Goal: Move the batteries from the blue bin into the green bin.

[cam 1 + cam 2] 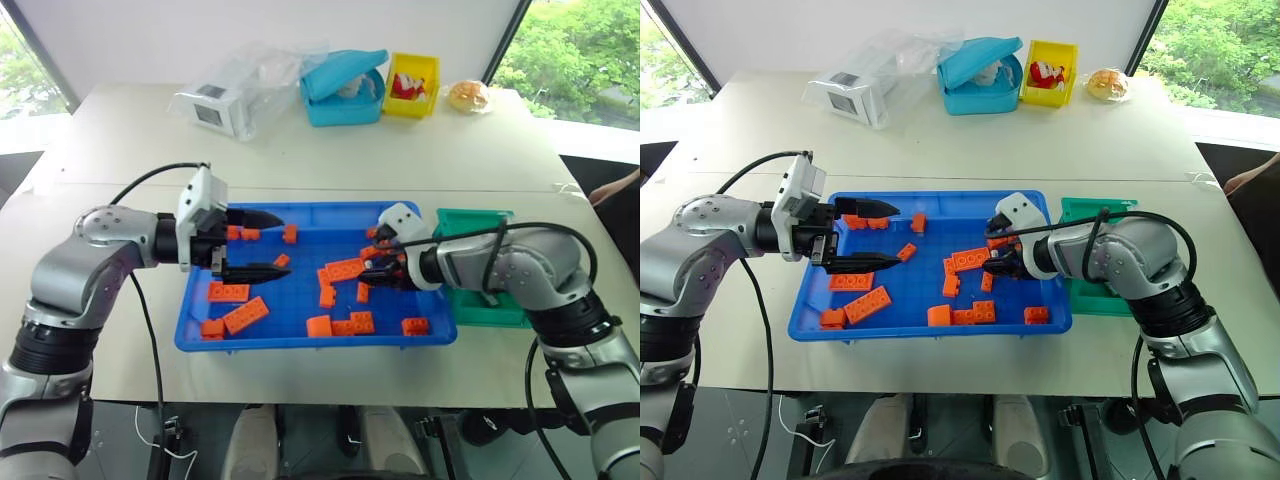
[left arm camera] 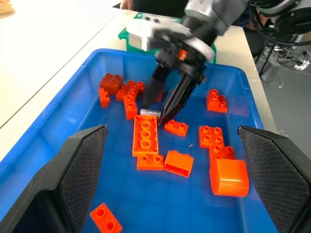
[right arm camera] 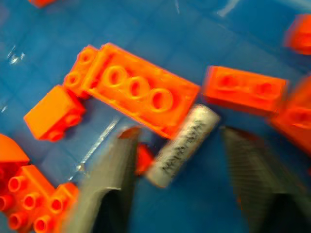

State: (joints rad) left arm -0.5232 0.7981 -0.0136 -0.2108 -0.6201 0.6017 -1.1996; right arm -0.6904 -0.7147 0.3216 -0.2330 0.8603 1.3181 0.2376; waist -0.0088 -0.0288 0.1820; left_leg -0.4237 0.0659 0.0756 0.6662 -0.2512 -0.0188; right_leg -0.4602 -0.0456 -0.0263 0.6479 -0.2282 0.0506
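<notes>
Right claw (image 2: 163, 104): lowered into the blue bin (image 1: 300, 340), toward the side nearest the green bin (image 1: 478, 300). Fingers stood partly apart, astride one battery (image 3: 182, 145), one to each side; no contact could be confirmed and the battery lay on the bin floor, not lifted.

Battery: silver-white cylinder with dark lettering, lying flat, one end touching or just beside the long orange brick (image 3: 138, 94). A small orange brick (image 3: 48, 114) sat near one finger, and another flat brick (image 3: 245, 87) lay near the other finger.

Left claw (image 1: 252, 243): held level above the opposite end of the blue bin, fingers wide apart, empty.

Green bin: on the counter (image 1: 400, 150), touching or just beside the blue bin's short wall, partly hidden by the right arm.

Handling judgement for the grasp in hand: the fingers should close across the battery's middle, square to its length, since a round slick body would likely roll or squirt out from an off-centre pinch. The finger nearest the small brick risked catching that brick instead; it should settle to the floor before closing. Lift should be straight up, clear of the long brick, and only then carried across to the green bin.
</notes>
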